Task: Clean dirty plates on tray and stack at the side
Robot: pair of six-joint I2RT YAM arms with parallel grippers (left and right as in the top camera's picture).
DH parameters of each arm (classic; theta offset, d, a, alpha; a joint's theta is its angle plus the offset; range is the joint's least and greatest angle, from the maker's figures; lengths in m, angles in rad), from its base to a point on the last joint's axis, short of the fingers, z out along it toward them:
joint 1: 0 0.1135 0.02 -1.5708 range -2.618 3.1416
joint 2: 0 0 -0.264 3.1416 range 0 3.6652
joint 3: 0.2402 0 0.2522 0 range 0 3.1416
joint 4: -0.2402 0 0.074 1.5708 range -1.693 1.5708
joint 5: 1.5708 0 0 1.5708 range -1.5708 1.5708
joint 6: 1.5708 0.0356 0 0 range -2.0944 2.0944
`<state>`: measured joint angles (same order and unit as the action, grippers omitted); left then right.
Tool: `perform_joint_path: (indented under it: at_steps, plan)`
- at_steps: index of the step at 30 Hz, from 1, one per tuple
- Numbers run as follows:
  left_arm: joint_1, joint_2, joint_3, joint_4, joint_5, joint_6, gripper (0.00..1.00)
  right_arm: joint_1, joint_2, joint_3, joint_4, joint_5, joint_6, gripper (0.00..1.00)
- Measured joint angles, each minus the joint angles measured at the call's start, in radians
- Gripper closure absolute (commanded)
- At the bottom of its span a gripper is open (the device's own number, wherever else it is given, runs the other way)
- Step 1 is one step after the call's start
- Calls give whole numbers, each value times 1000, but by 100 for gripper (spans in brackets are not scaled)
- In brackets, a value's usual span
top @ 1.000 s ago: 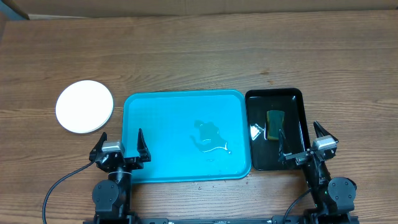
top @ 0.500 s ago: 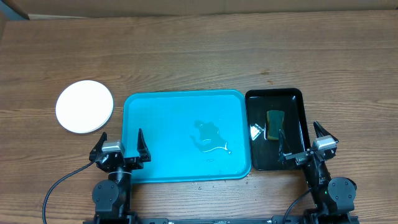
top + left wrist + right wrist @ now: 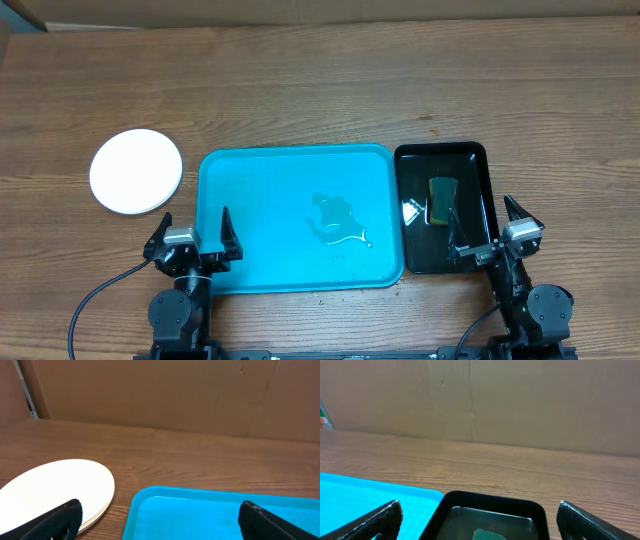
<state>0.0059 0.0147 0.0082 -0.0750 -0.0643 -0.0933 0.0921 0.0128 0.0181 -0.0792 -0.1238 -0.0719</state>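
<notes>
The plates [image 3: 136,171] lie stacked on the table to the left of the turquoise tray [image 3: 230,170], white plate on top; the stack also shows in the left wrist view [image 3: 55,487]. The tray holds no plates, only a small puddle of water [image 3: 340,220]. My left gripper [image 3: 194,237] is open and empty at the tray's front left corner [image 3: 145,505]. My right gripper [image 3: 488,228] is open and empty over the front of the black tray [image 3: 410,160].
The glossy black tray [image 3: 490,502] stands right of the turquoise tray and holds a green-yellow sponge [image 3: 441,199] and a little water. A cardboard wall [image 3: 480,400] runs along the table's far edge.
</notes>
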Motion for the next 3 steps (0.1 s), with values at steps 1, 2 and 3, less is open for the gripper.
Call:
perform_joint_path:
  at_steps: [1, 2, 3]
  plan:
    - [0, 0, 0, 0, 0, 0, 0, 0, 0, 0, 0, 0, 0, 0]
    - [0, 0, 0, 0, 0, 0, 0, 0, 0, 0, 0, 0, 0, 0]
    - [0, 0, 0, 0, 0, 0, 0, 0, 0, 0, 0, 0, 0, 0]
